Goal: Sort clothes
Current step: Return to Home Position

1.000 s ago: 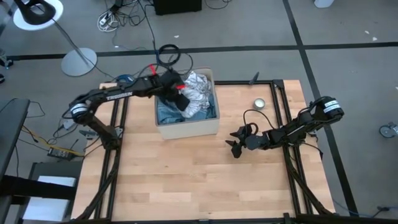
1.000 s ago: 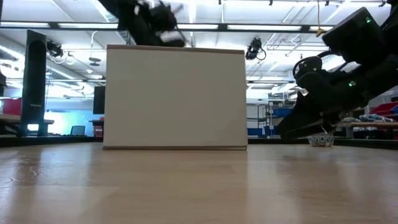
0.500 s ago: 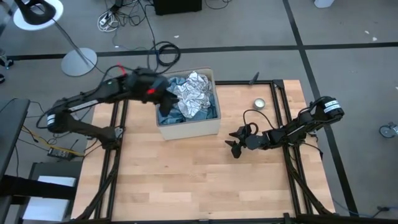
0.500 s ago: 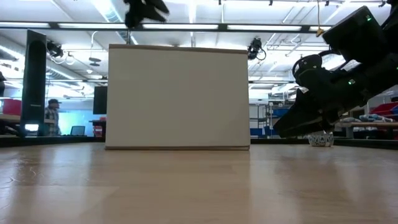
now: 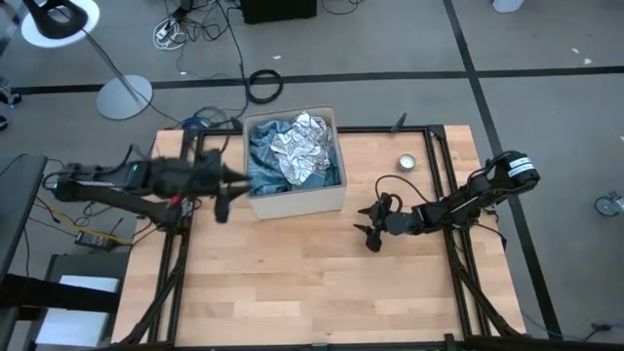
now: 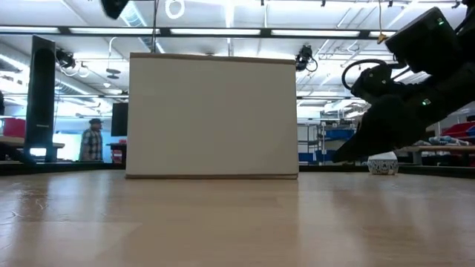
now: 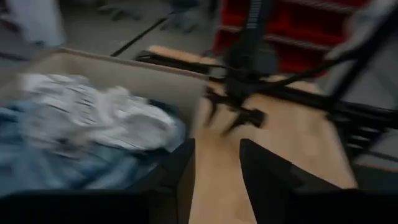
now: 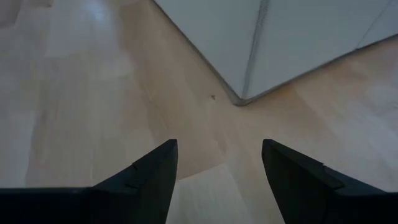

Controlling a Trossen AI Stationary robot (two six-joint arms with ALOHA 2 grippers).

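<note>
Jaws of the left gripper [image 5: 229, 183] are a little apart, with only a narrow gap between the two dark fingers [image 7: 177, 180], and they hold nothing. This gripper hangs just outside the white box [image 5: 292, 202], by the wall on the left arm's side, over the edge of the wooden table [image 5: 292, 292]. In the left wrist view [image 7: 216, 144] the box rim [image 7: 112, 62] and what it holds lie straight ahead of the jaws and a little to one side.

All the clothes [image 5: 292, 156] are inside the box, heaped up to its rim. On top of the heap lies a crumpled white-grey patterned piece [image 5: 304, 148]; blue fabric [image 5: 261, 161] shows under it and beside it, on the side nearer to the left jaws. The left wrist view shows the same: the patterned piece [image 7: 99, 115] above, the blue fabric [image 7: 62, 168] lower.

The right gripper [image 5: 369, 227] is low over the table, well apart from the clothes, with its jaws about half open and empty. They point toward the box, and one lower corner of the box [image 8: 239, 99] stands near ahead of them [image 8: 219, 146]. A small round object [image 5: 406, 161] lies on the table behind the right arm, near the far edge.
</note>
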